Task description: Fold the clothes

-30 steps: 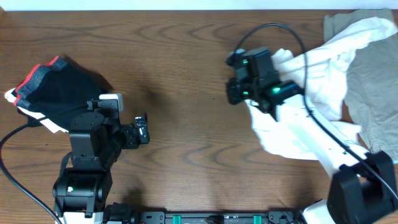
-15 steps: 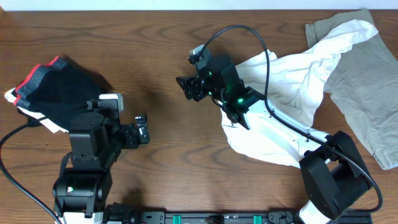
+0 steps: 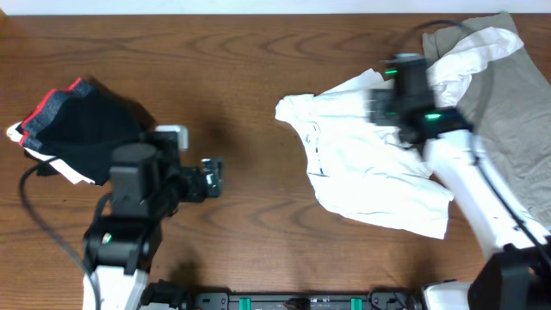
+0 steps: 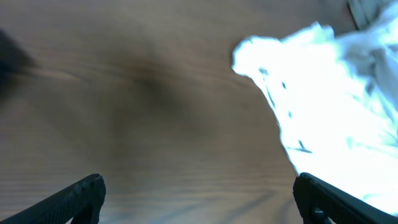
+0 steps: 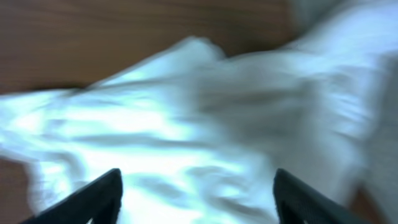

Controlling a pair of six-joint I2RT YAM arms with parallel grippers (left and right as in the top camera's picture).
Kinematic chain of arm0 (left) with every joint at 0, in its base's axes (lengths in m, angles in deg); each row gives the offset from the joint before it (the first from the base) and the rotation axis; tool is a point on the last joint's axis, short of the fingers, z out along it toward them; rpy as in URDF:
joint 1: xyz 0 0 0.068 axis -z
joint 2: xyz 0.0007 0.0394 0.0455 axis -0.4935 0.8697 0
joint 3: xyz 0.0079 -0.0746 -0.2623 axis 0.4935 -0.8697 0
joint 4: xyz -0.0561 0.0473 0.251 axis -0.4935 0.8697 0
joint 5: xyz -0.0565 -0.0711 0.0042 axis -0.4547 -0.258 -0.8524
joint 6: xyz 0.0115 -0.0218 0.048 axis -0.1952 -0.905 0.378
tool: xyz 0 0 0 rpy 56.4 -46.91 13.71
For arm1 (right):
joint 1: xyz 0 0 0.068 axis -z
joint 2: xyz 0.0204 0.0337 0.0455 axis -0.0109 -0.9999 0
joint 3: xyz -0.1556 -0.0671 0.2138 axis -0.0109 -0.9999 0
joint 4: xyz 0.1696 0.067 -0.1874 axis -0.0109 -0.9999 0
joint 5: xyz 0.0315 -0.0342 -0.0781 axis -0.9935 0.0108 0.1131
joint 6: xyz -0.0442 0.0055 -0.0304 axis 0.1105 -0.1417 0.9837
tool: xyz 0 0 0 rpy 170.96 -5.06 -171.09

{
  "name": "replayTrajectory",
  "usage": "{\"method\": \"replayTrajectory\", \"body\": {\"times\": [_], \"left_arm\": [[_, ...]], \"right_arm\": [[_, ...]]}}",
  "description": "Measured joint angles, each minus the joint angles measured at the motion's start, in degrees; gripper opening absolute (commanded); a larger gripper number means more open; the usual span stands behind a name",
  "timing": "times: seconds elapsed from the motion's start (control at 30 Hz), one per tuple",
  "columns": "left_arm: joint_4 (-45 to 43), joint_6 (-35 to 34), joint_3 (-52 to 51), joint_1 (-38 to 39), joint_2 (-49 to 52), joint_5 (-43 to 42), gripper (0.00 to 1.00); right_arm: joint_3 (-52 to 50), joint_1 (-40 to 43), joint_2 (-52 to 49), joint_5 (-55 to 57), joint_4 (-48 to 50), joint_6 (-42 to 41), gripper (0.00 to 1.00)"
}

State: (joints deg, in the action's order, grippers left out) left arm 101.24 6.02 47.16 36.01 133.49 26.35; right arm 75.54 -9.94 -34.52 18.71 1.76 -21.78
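Observation:
The white T-shirt lies crumpled and spread right of the table's middle, its left corner pointing toward the centre. My right gripper hovers blurred over its upper part. In the right wrist view the right gripper is open, with the white T-shirt beneath the jaws and nothing between them. My left gripper is open over bare wood, left of the shirt. In the left wrist view the left gripper has its jaws wide apart and the white T-shirt lies ahead to the right.
A grey-khaki garment lies at the far right, partly under the shirt's sleeve. A black red-edged bundle sits at the left, behind the left arm. The wooden table shows bare between the two.
The right gripper dragged the white T-shirt leftward, let it go and swung back right over it. The shirt now lies flatter. The left arm shifted slightly right, still open.

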Motion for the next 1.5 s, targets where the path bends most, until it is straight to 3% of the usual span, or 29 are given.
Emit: {"method": "replayTrajectory", "body": {"times": [0.13, 0.37, 0.63, 0.93, 1.1, 1.23, 1.4, 1.5], "left_arm": [[-3.6, -3.8, 0.0, 6.5, 7.0, -2.1, 0.98], [-8.0, -16.6, 0.0, 20.6, 18.9, -3.7, 0.98], [-19.0, -28.4, 0.0, 32.7, 33.9, -4.2, 0.98], [-30.2, -31.6, 0.1, 39.0, 43.2, -2.3, 0.98], [-36.3, -32.1, 0.1, 40.6, 48.0, -0.7, 0.78], [-39.4, -32.5, 0.3, 41.5, 50.0, -0.2, 0.47], [-39.8, -32.4, 0.3, 41.8, 50.8, -0.2, 0.43], [-39.8, -32.7, 0.3, 41.8, 50.8, 0.0, 0.20]], "right_arm": [[0.0, 9.4, -0.6, -3.2, -6.0, -0.4, 0.52], [-0.1, 19.1, -2.0, -6.0, -11.2, -0.3, 0.59], [-0.1, 19.9, -2.1, -7.0, -11.3, -0.2, 0.59], [-0.1, 19.9, -2.1, -7.3, -11.4, -0.2, 0.60], [-0.1, 19.9, -2.1, -7.3, -11.5, -0.2, 0.60], [-0.1, 19.9, -2.1, -7.3, -11.6, -0.2, 0.60], [-0.1, 19.9, -2.1, -7.3, -11.6, -0.2, 0.60], [-0.1, 19.9, -2.1, -7.3, -11.6, -0.2, 0.60]]}}
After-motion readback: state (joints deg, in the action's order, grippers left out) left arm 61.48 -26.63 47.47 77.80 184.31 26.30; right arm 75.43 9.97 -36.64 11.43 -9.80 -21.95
